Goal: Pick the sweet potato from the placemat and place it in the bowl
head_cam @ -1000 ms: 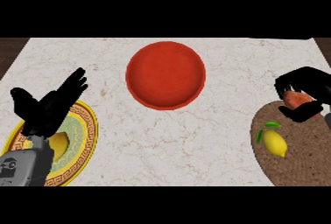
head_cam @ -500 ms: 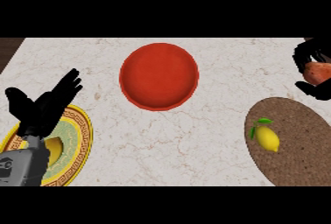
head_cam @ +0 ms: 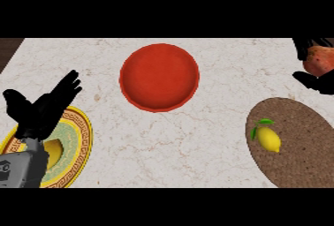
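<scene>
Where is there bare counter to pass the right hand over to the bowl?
Bare marble lies between the red bowl and the brown placemat, and below the bowl. The right hand holds the sweet potato at the right edge. The lemon crowds the placemat; the left hand covers the plate.

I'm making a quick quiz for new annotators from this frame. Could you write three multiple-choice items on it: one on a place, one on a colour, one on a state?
1. Where does the lemon lie?
A. in the bowl
B. on the brown placemat
C. on the plate

2. What colour is the bowl?
A. red
B. blue
C. white

3. What is the right hand doing?
A. resting open on the counter
B. pressing the lemon
C. curled round the sweet potato

Answers:
1 B, the lemon sits on the woven mat at the right.
2 A, its rim and inside are red.
3 C, black fingers wrap the sweet potato beyond the mat.
</scene>
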`<control>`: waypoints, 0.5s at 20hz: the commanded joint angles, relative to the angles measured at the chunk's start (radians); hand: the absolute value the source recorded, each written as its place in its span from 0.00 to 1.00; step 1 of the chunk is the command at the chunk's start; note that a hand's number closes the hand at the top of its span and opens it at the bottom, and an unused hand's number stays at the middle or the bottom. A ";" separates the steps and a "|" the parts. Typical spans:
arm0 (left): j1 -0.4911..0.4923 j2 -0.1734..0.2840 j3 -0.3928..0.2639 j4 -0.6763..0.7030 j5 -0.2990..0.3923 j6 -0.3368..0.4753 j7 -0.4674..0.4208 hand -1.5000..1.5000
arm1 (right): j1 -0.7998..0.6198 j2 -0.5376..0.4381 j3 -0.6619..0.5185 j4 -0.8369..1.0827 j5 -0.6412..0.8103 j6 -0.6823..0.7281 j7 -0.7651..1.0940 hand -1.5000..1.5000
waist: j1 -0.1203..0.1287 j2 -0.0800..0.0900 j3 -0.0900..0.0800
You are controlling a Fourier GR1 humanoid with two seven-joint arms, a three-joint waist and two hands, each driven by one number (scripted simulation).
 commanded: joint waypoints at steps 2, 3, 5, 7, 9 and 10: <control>0.042 -0.035 -0.030 -0.073 -0.017 0.029 0.029 0.50 | -0.070 0.128 -0.065 -0.100 -0.142 0.135 0.236 1.00 | 0.001 -0.005 0.000; 0.023 -0.014 -0.017 -0.004 -0.012 -0.008 -0.028 0.50 | -0.166 0.185 -0.031 -0.038 -0.119 0.111 0.297 1.00 | 0.010 0.000 -0.001; 0.048 -0.005 -0.001 -0.018 -0.015 -0.004 -0.047 0.50 | -0.200 0.221 -0.053 -0.071 -0.178 0.162 0.386 1.00 | 0.007 -0.002 -0.001; 0.013 -0.002 0.001 -0.049 0.016 -0.009 0.029 0.50 | -0.229 0.294 -0.030 -0.062 -0.154 0.096 0.448 1.00 | 0.011 0.000 0.000; -0.022 0.003 0.005 0.000 0.001 -0.005 0.015 0.50 | -0.257 0.314 -0.011 -0.033 -0.124 0.055 0.433 1.00 | 0.010 0.003 0.000; 0.026 -0.019 -0.006 0.005 -0.018 0.001 -0.048 0.50 | -0.282 0.330 -0.014 0.002 -0.104 0.009 0.423 1.00 | 0.014 0.004 0.000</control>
